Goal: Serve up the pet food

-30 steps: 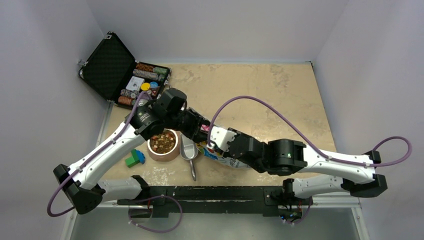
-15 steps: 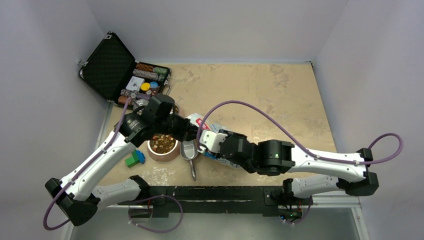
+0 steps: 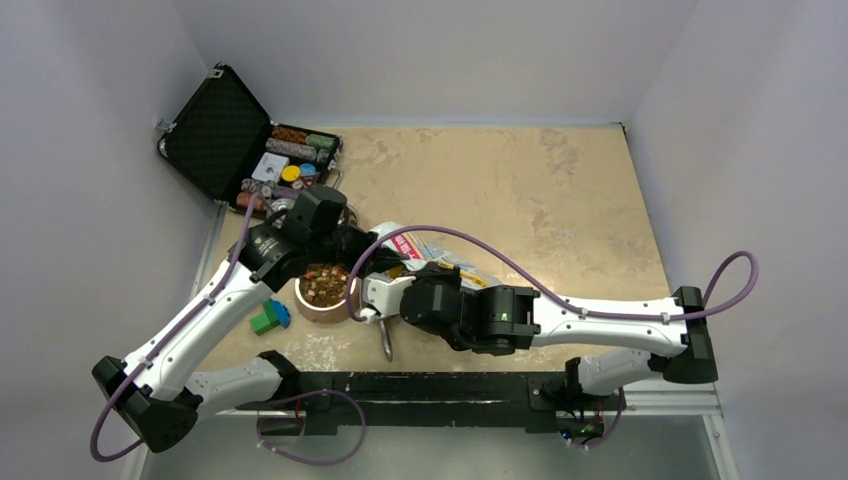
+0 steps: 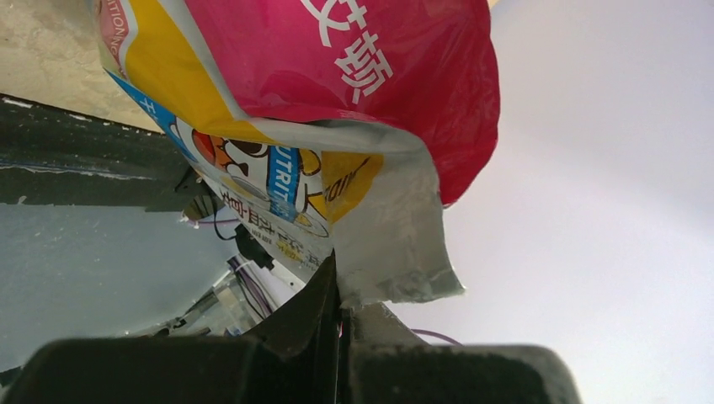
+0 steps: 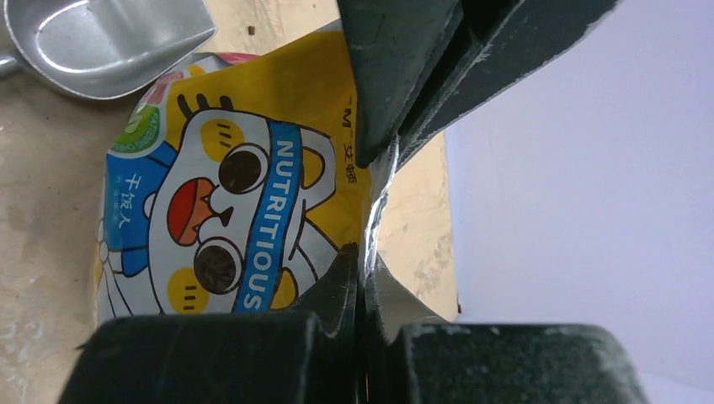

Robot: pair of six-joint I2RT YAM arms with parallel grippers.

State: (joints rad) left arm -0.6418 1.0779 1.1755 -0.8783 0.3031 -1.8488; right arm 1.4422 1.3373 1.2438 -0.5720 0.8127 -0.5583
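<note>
Brown pet food (image 3: 325, 285) fills a round bowl (image 3: 316, 312) left of centre. The glossy bag (image 3: 443, 257), printed red, yellow and blue, lies just right of the bowl, partly under my arms. In the left wrist view the bag (image 4: 337, 76) hangs close above my left gripper (image 4: 341, 290), which is shut on its silver edge. My right gripper (image 5: 364, 265) is shut on an edge of the bag (image 5: 227, 202) too, and the left gripper's fingers (image 5: 404, 76) pinch that same edge further along. From above, the left gripper (image 3: 376, 258) and right gripper (image 3: 385, 274) meet beside the bowl.
A metal scoop (image 5: 109, 42) lies on the table next to the bag, its handle (image 3: 386, 345) pointing to the near edge. An open black case of coloured chips (image 3: 285, 160) stands at the back left. Toy blocks (image 3: 270, 317) lie left of the bowl.
Both grippers have closed on the bag's edge. The right arm has slid left toward the bowl, and more of the bag now shows behind it.
</note>
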